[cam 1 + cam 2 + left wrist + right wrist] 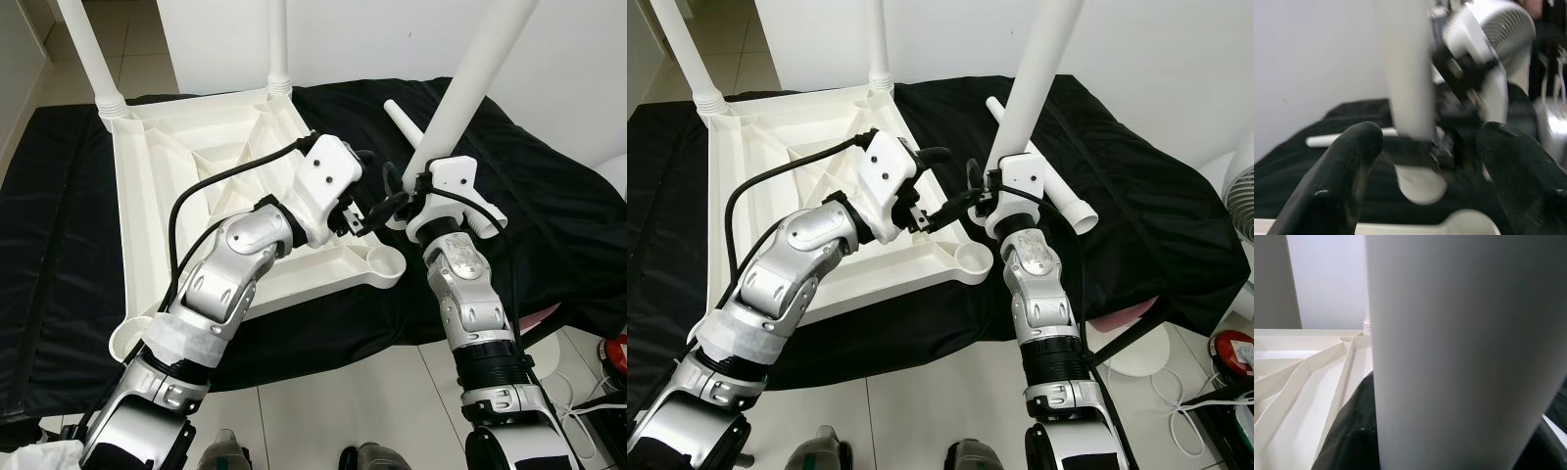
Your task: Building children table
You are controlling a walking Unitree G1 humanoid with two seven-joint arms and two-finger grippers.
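Observation:
The white children's table [167, 186] lies upside down on a black cloth, with two white legs [93, 49] [278, 44] standing in its far corners. My right gripper [423, 188] is shut on a third white leg [470, 78], held nearly upright just right of the empty near-right corner socket [380, 262]. In the right wrist view that leg [1464, 352] is very close. My left gripper [377, 186] is open beside the leg's lower end. In the left wrist view its fingers [1347, 176] frame the leg [1408, 73] without touching it. A fourth leg [1058, 191] lies on the cloth behind.
The black cloth [549, 196] covers a low platform and ends in front of my feet on the tiled floor [323, 411]. A white fan [1239, 196], a red object [1234, 352] and cables stand at the right. A white wall runs behind.

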